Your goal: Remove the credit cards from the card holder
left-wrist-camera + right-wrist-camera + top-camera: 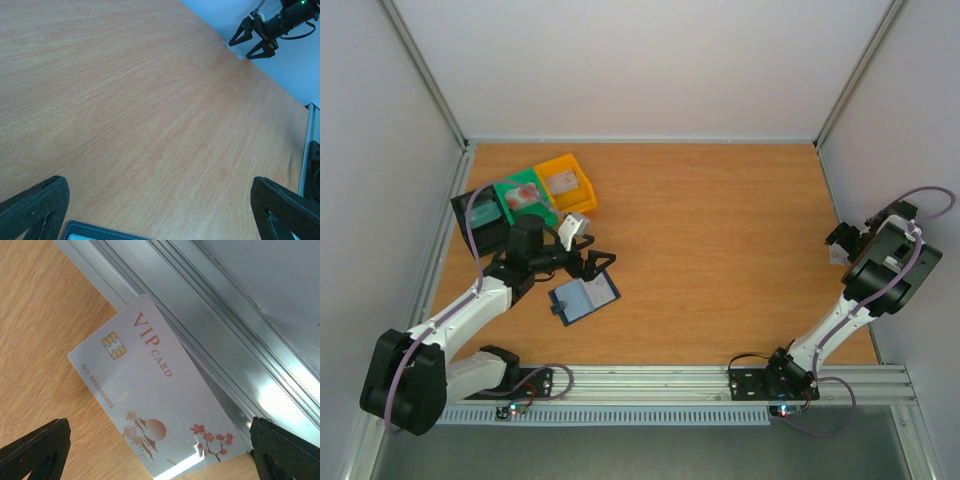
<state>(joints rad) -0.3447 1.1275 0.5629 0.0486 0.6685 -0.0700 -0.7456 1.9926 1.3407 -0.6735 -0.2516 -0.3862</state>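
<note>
Left arm [450, 320]: white and black, bolted at the near-left edge, reaching far and right toward the bins.
Table [720, 250]: wooden top, pale walls on three sides.
Right arm [840, 320]: rises from the near-right base and bends to the right edge of the table.
Bins: black bin [480, 215], green bin [525, 200] and yellow bin [567, 182] stand in a slanted row at the far left, touching one another.
Left gripper [603, 263]: jaws released and spread wide, holding nothing, just far of the card holder; in its wrist view only the holder's stitched edge shows between the fingers [35, 210].
Right gripper [840, 240]: jaws spread wide, gripping nothing, over the VIP card.
Card holder [585, 298]: dark navy, lying open on the table, blue-grey inside facing up, just near and right of the bins; whether cards remain inside, I cannot tell.
VIP card [155, 405]: pale, gold chip, reddish lettering and blossoms, lying face up against the aluminium rail [200, 315] at the right edge, apart from both fingers.
Binned cards: a pale card with red marks [523, 196] in the green bin, another pale card [563, 182] in the yellow bin.
</note>
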